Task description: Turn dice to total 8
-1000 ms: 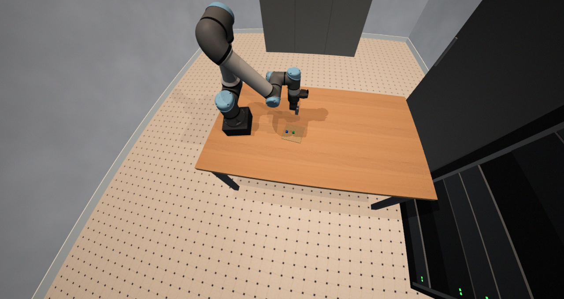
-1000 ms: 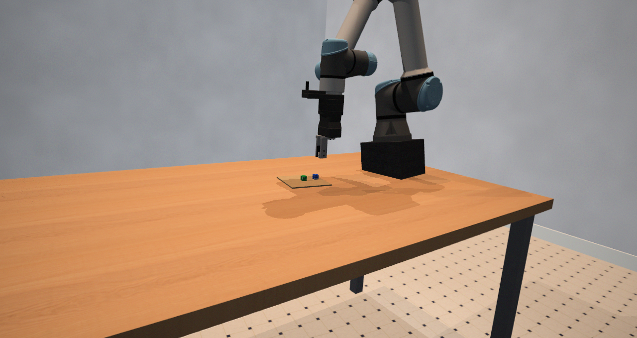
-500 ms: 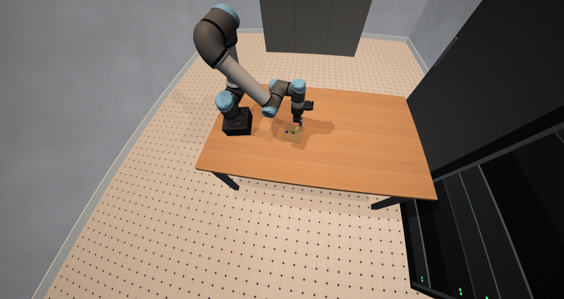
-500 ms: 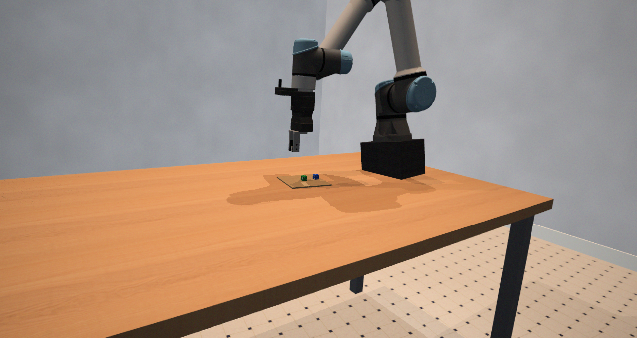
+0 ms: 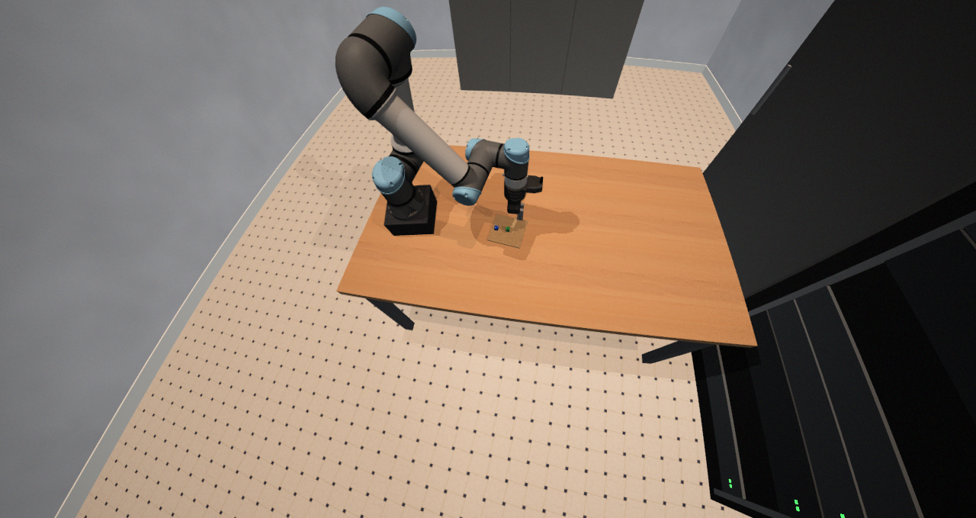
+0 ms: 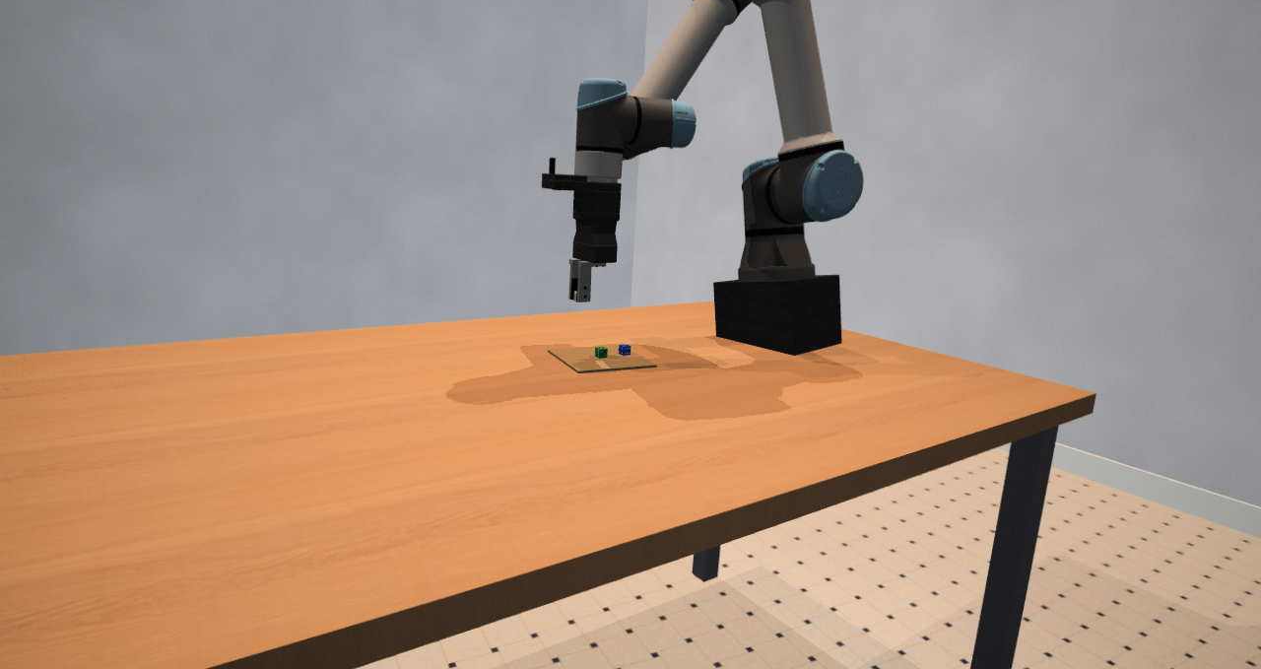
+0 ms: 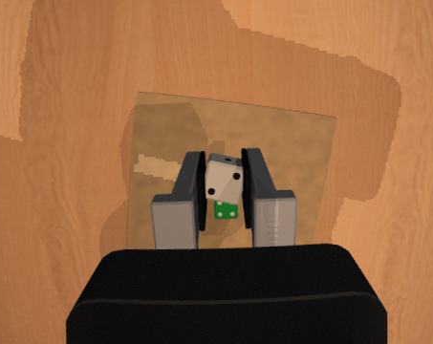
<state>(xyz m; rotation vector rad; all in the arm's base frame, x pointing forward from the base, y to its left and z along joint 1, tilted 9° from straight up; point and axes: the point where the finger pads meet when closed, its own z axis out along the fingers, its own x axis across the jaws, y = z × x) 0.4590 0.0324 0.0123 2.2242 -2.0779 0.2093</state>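
My gripper [image 5: 520,215] [image 6: 579,298] [image 7: 224,174] is shut on a white die [image 7: 223,183], held in the air above the mat [image 5: 503,241] [image 6: 574,365] [image 7: 292,139]. The white die sits rotated between the fingers, with two black pips on the face toward the wrist camera and one pip on a narrow side face. The green die [image 5: 507,229] [image 6: 600,352] [image 7: 226,211] rests on the mat, partly hidden under the white die in the wrist view. The blue die [image 5: 496,228] [image 6: 624,349] rests on the mat beside it and is hidden in the wrist view. The mat lies flat.
The wooden table [image 5: 614,255] [image 6: 353,453] [image 7: 82,48] carries the mat and the robot's black base block [image 5: 409,217] [image 6: 775,312]. The arm's shadow falls over the mat and table. Dark cabinets stand beyond the table.
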